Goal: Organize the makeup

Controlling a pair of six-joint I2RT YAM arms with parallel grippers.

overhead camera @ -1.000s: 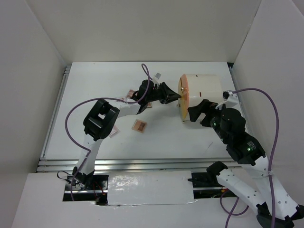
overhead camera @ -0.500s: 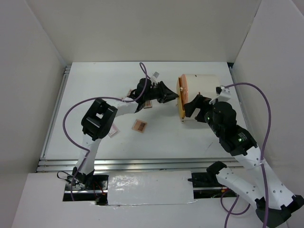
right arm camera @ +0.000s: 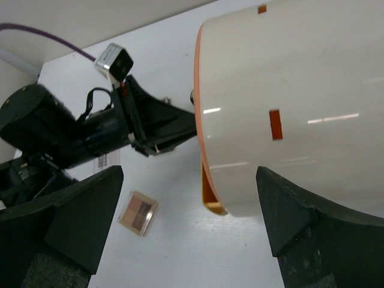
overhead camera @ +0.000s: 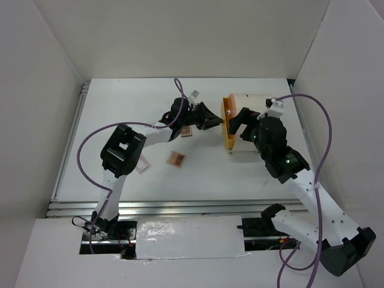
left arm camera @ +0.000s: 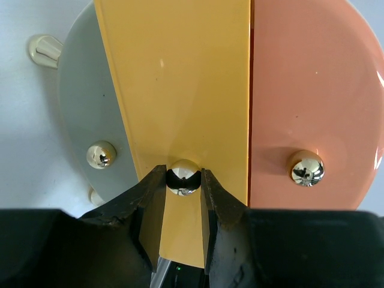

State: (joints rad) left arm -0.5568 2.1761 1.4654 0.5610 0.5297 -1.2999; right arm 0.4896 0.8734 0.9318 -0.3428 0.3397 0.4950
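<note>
At the far middle of the table (overhead camera: 120,108), our left gripper (overhead camera: 207,117) is clenched on the yellow drawer's (left arm camera: 180,78) brass knob (left arm camera: 183,176). Our right gripper (overhead camera: 239,125) gapes over the cream container (right arm camera: 288,90), holding nothing. An eyeshadow palette (overhead camera: 177,158) lies loose nearby. We judge that a pull may slip off the round knob or drag the container. Open room lies leftward, and the right wall is close.

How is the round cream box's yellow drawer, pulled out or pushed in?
Pulled out a little: the yellow drawer sticks out of the round cream box, left gripper shut on its shiny knob.
</note>
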